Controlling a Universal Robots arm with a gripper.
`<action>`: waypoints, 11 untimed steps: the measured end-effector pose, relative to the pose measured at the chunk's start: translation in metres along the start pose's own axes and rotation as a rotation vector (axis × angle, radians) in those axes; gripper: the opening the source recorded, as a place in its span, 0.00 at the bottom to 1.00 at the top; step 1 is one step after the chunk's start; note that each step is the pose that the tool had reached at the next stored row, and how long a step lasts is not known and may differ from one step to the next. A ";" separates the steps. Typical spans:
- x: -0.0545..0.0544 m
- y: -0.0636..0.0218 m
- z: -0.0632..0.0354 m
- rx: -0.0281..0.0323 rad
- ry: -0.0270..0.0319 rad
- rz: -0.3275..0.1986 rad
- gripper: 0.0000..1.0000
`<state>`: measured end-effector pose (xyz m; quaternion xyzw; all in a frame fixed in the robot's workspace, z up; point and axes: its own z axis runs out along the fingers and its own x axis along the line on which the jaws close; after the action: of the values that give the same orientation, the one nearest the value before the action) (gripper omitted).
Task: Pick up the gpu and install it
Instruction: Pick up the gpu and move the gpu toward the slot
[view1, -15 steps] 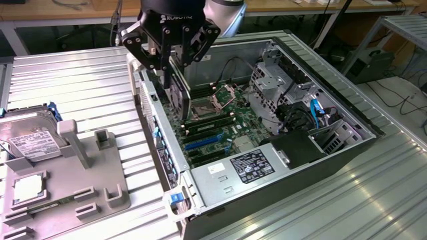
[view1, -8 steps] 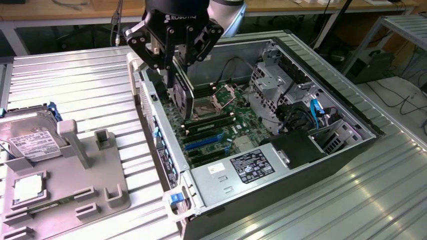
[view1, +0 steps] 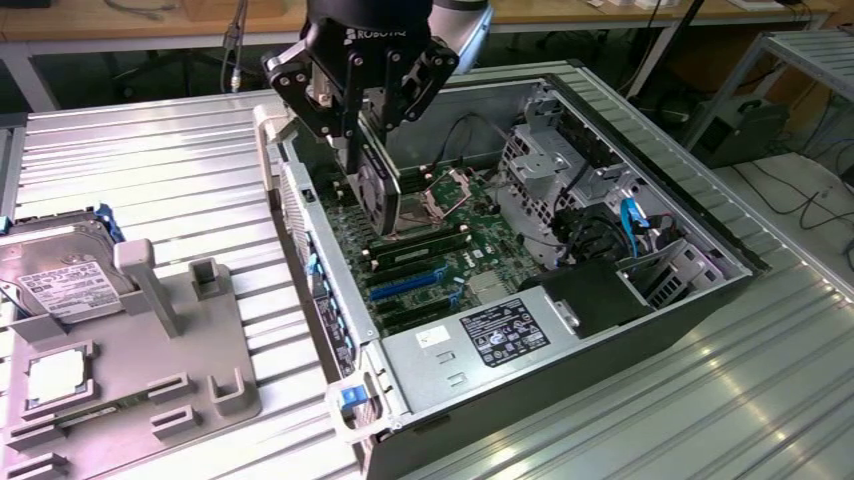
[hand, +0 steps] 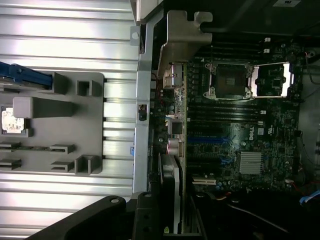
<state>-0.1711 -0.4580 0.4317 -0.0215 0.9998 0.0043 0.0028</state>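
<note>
The gpu (view1: 380, 205) hangs on edge from my gripper (view1: 363, 160), which is shut on its upper part. It is held upright above the motherboard (view1: 461, 255) inside the open computer case (view1: 667, 170), near the case's rear wall. In the wrist view the gpu (hand: 177, 130) appears edge-on, with its silver metal bracket (hand: 182, 40) at the far end next to the case's rear panel. There my gripper (hand: 172, 212) clamps the card's near end. Whether the card's lower edge touches a slot, I cannot tell.
A grey fixture tray (view1: 200, 350) lies at the exterior view's left, carrying a silver hard drive (view1: 54, 270) and a square CPU chip (view1: 54, 375). Inside the case are the open CPU socket (hand: 227, 80), blue slots (view1: 407, 285), a power supply (view1: 494, 335) and drive cages (view1: 547, 160).
</note>
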 end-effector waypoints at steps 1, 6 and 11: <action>-0.001 0.0000 0.0000 0.0001 0.0000 0.000 0.28; -0.005 -0.0002 0.0000 0.0000 0.0000 0.000 0.28; -0.011 -0.0004 0.0000 0.0000 0.0000 0.000 0.28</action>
<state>-0.1605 -0.4580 0.4317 -0.0215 0.9998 0.0043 0.0028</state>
